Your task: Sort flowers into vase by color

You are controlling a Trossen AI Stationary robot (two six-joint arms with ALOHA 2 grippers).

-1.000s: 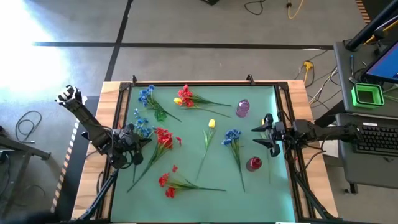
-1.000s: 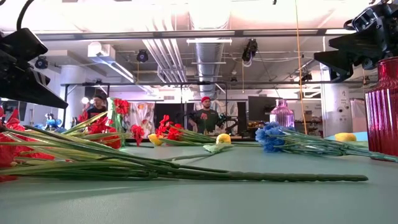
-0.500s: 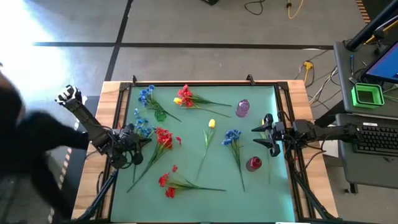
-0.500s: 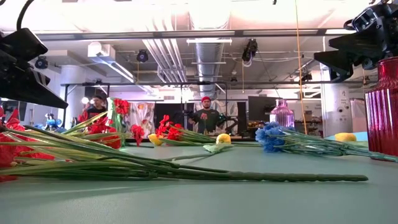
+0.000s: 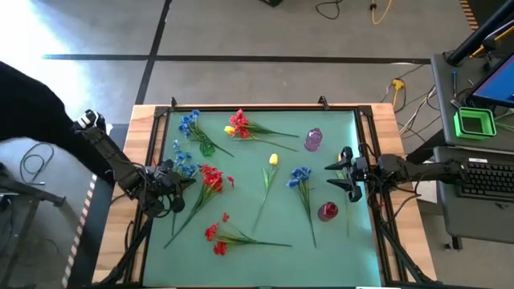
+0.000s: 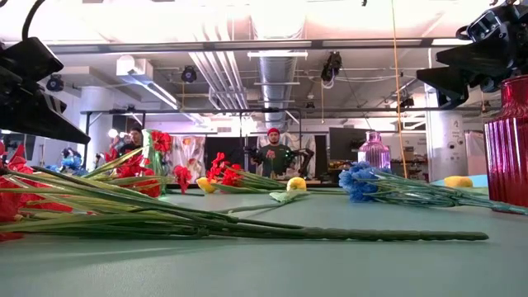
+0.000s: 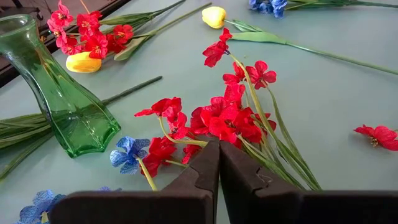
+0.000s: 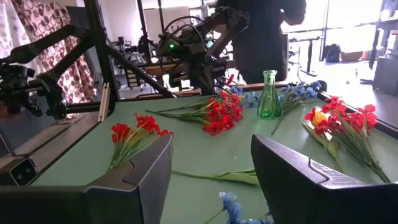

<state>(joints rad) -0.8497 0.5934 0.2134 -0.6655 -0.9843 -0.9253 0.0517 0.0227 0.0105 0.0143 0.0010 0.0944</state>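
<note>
Green mat (image 5: 257,233): spread over the counter, with every flower laid flat on it and no stem seen in any vase.
Red flowers (image 5: 211,178): one bunch lies just in front of the left claw; a second red bunch (image 5: 218,234) lies near the front edge; a third, mixed with a yellow head (image 5: 238,124), lies at the back.
Blue flowers (image 5: 300,177): one spray lies right of centre, near the right claw; more blue blossoms (image 5: 188,120) are seen at the back left, beside the green vase.
Yellow tulip (image 5: 273,160): laid in the middle, stem running towards the front.
Green vase (image 7: 60,87): stood upright at the back left.
Pink vase (image 5: 313,140): stood at the back right.
Red vase (image 5: 327,211): stood at the front right, just beside the right claw.
Left claw (image 7: 219,165): closed tight with nothing between the fingers, held low over the first red bunch.
Right claw (image 8: 211,177): held partly open and empty at the right edge of the mat, pointed across the counter.
Person (image 8: 261,34): seen standing behind the far side of the counter.
</note>
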